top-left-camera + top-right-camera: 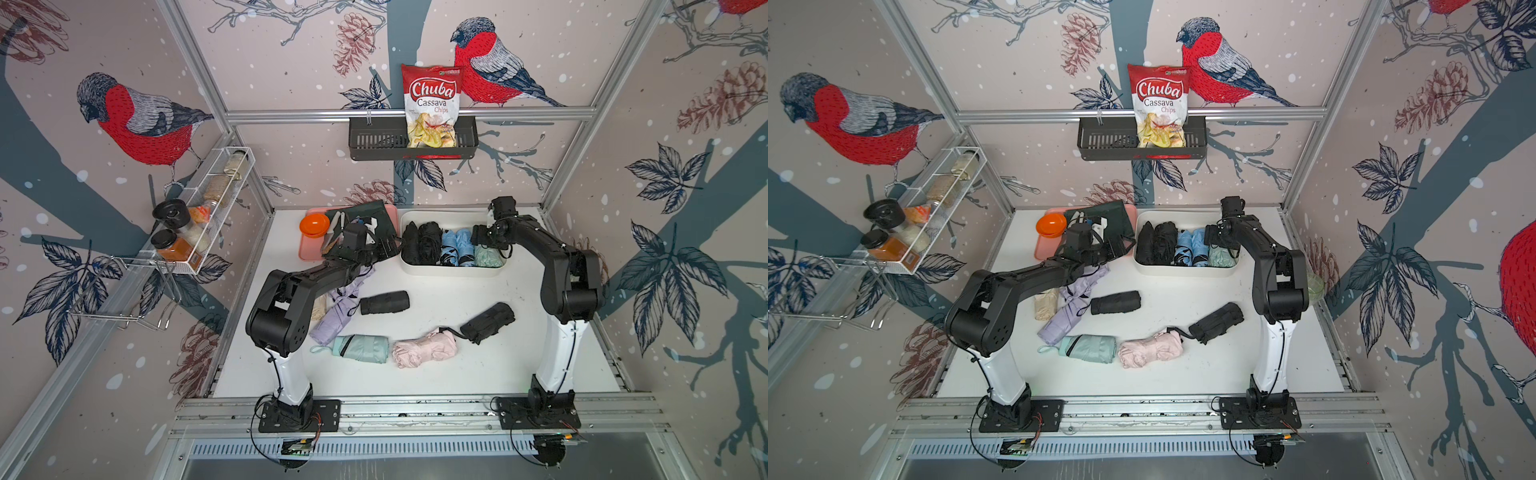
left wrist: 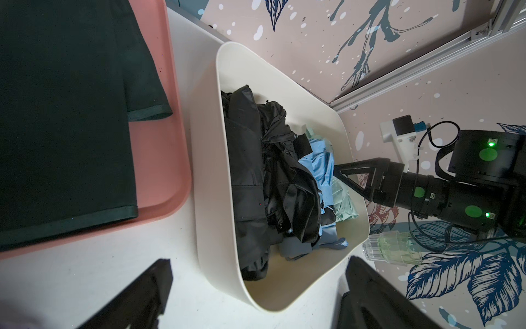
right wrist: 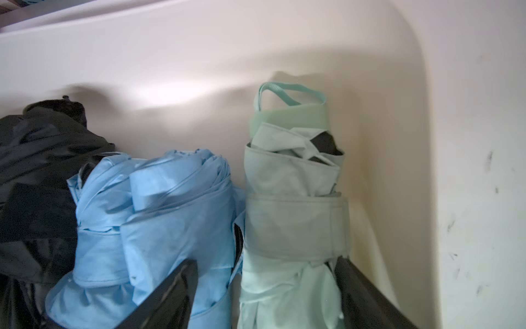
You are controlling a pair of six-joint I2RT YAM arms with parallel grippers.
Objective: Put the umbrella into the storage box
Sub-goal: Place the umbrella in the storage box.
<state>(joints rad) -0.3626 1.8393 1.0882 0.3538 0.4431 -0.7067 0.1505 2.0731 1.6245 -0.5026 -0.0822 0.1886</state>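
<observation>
Soft even light, bowed frame edges.

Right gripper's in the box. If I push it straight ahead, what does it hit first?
The right gripper would press first into the mint-green umbrella between its open jaws, then probably the storage box wall behind it; depth is unclear.

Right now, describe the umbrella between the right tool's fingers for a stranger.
Find the cream storage box on the table, beside the pink tray. In its row of umbrellas, go to the end farthest from the tray. That is the mint green umbrella; its neighbours are light blue umbrellas, then black umbrellas.
</observation>
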